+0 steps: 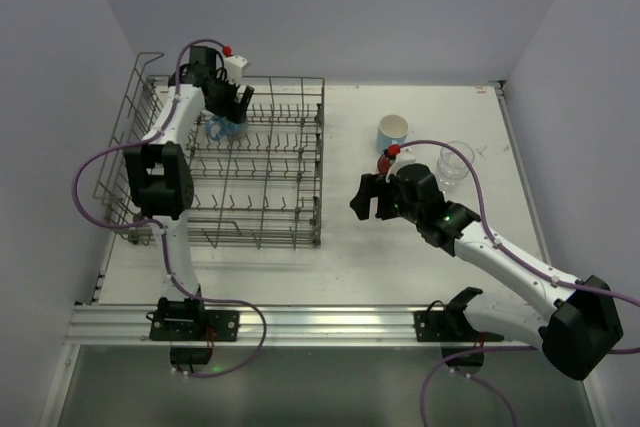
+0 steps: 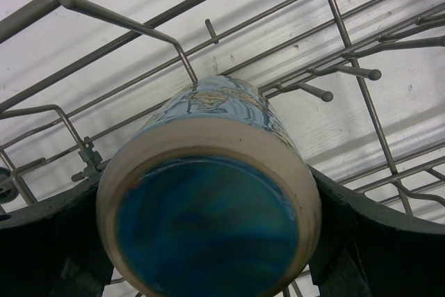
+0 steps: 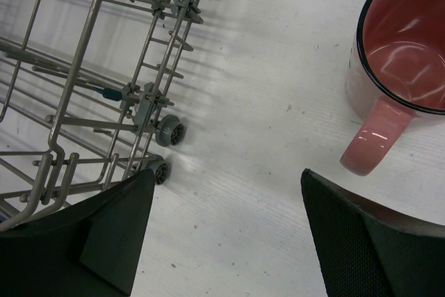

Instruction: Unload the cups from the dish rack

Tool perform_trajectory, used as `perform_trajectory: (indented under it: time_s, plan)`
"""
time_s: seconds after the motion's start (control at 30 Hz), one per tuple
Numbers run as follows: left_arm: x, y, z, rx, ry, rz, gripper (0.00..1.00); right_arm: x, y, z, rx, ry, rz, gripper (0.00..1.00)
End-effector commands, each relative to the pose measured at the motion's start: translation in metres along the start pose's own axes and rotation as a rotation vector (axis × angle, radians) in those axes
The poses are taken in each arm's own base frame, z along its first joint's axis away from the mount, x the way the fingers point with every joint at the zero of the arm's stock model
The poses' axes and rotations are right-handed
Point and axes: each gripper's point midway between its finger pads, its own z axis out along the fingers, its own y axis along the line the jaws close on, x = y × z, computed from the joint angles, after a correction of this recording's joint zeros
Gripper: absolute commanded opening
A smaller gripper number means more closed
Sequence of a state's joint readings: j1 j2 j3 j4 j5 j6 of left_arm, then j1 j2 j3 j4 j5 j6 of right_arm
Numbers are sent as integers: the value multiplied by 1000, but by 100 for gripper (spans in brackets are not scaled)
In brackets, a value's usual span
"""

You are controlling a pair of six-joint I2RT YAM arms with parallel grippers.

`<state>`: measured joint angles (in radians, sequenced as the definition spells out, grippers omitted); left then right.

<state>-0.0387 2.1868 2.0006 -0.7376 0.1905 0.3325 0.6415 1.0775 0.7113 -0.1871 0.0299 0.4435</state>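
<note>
The grey wire dish rack (image 1: 260, 162) stands on the left of the table. My left gripper (image 1: 232, 109) is at the rack's far end, shut on a blue glazed mug (image 1: 222, 130). In the left wrist view the mug's blue base (image 2: 208, 220) faces the camera, with a black finger (image 2: 361, 234) against each side and rack tines behind. My right gripper (image 1: 362, 197) is open and empty above bare table, just right of the rack. A handled mug (image 1: 392, 132) stands on the table; in the right wrist view (image 3: 400, 67) it is pink inside. A clear glass (image 1: 455, 164) stands to its right.
The rack's taller looped side (image 1: 125, 147) is on its left. In the right wrist view (image 3: 226, 234) the open gripper has the rack's corner with two small wheels (image 3: 170, 131) on its left. The table's right edge (image 1: 520, 157) lies beyond the glass.
</note>
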Motion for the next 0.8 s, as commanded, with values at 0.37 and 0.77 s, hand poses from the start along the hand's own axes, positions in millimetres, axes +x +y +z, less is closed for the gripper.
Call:
perform_trajectory:
  time_s: [0.37,0.77]
  plan:
    - [-42,26,-60,-177,-119,-19,0,-10,9,-1,-35,-32,-18,88]
    - [-92,18,-154,-259,-305,-20,0,-16,11,-3,-33,-33,-4,88]
